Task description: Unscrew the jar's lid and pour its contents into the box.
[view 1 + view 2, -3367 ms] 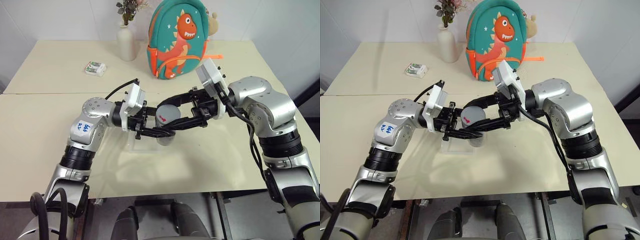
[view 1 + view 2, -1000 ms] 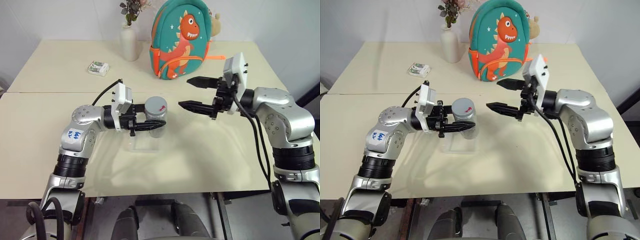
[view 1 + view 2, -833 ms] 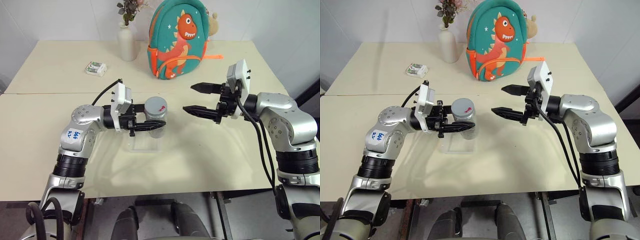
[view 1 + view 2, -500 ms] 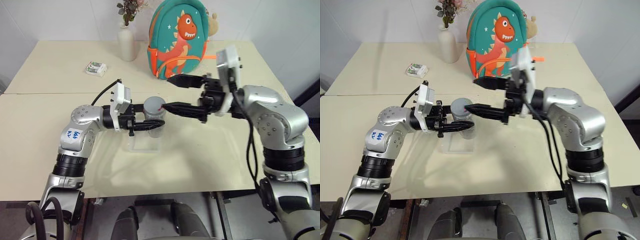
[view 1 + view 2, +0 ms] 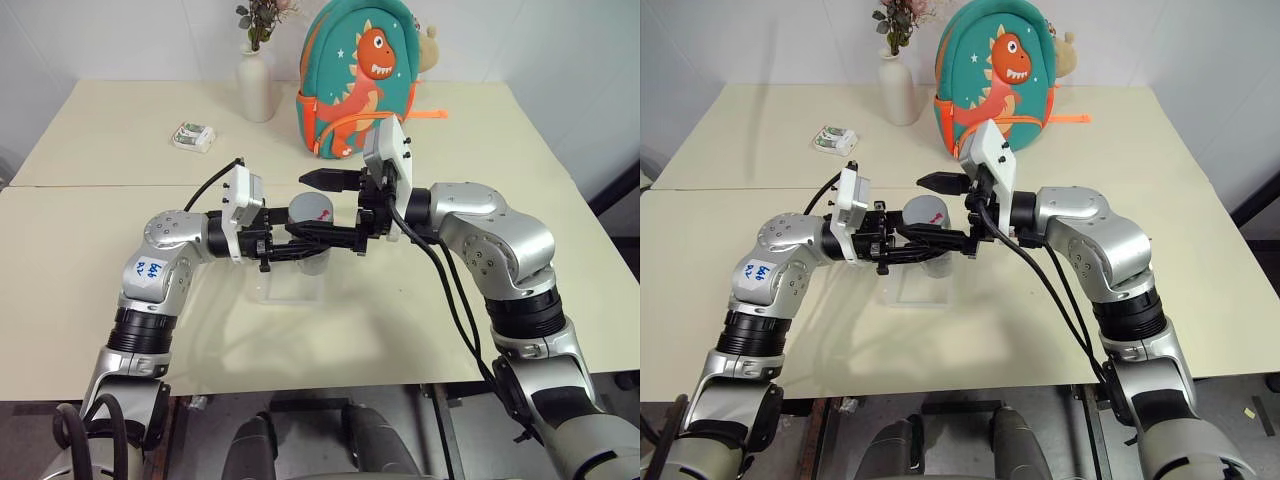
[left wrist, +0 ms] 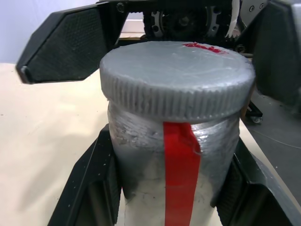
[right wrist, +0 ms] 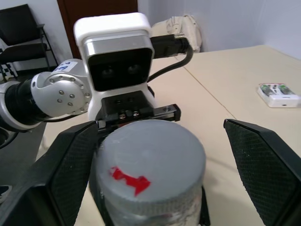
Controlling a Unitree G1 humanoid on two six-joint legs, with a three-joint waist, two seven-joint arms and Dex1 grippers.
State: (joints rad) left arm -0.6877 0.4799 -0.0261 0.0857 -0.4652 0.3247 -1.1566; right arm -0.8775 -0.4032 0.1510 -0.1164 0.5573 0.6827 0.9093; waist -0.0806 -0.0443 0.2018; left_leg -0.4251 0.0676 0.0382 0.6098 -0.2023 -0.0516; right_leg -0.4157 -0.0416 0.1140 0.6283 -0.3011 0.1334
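My left gripper [image 5: 320,247] is shut on the jar [image 5: 313,263], holding it upright by its body just above the clear box [image 5: 284,291] on the table. In the left wrist view the jar [image 6: 171,160] carries a red tape strip, and the left fingers [image 6: 96,188] press on both sides of it. The grey lid [image 5: 310,208] with its red mark sits on the jar. My right gripper [image 5: 300,206] is open, one finger behind the lid and one in front; its fingers [image 7: 261,160] stand apart from the lid [image 7: 150,160]. The contents are hidden.
At the back of the table stand a white vase [image 5: 255,85] with flowers and a green dinosaur backpack [image 5: 360,75]. A small white-and-green packet [image 5: 191,136] lies at the back left. The table's front part [image 5: 400,320] lies bare.
My right gripper has swung left from open air to the jar and now straddles the lid, still open. The left gripper and jar have stayed put during that swing.
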